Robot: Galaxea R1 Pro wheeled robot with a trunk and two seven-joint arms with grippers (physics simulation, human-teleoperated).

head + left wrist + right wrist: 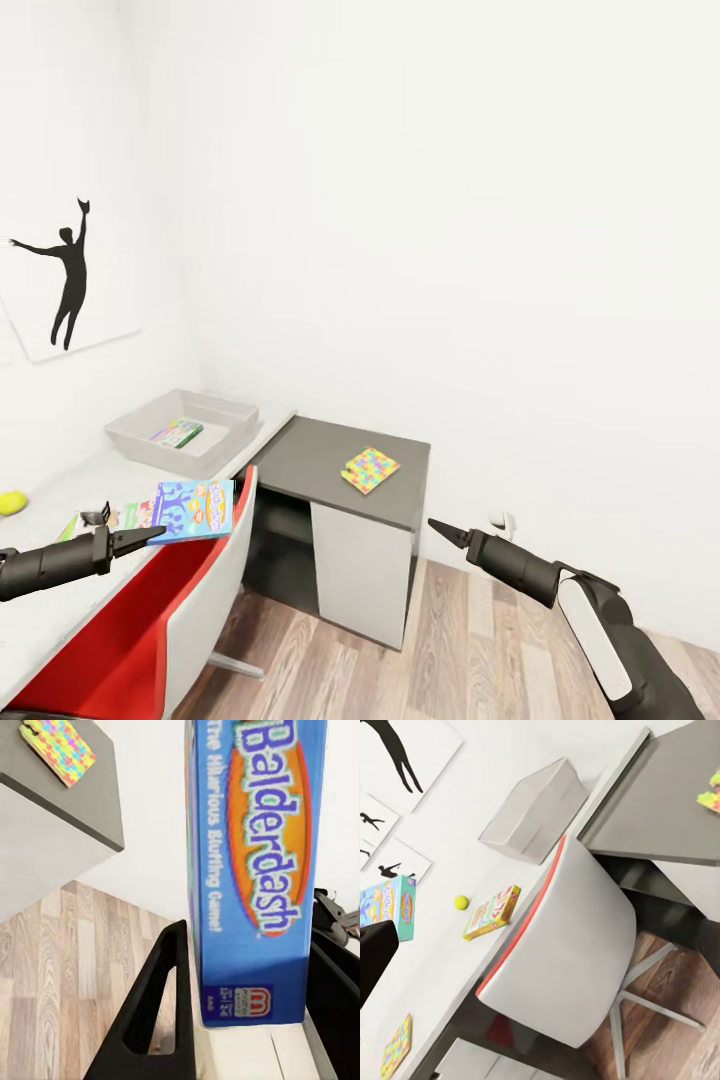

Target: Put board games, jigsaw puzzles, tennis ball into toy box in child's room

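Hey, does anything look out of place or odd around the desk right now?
One jigsaw puzzle lies askew, alone on the dark counter, apart from the other toys. The blue game box is clamped in the left gripper above the chair. Nothing looks spilled or damaged.

Matt light-grey worktop (60,600), smooth, plastic-like. Darker grey counter (330,465) beside it, flat and dull, no sheen. Toy box (225,415) in pale grey plastic, smooth walls. Blue board game (259,862) of printed cardboard, slightly glossy lid, gripped in the left pincer (140,540) of matt black plastic. Yellow-red-green board game (493,912), printed card as well. Jigsaw puzzle (370,469) of thin card, bright flat colours, notched edge. Tennis ball (10,502) yellow-green, texture too small to tell. Chair (130,620) with smooth red seat inside a grey moulded shell. Floor (480,650) of wood planks, visible grain, low sheen. Walls (450,200) plain matt white.
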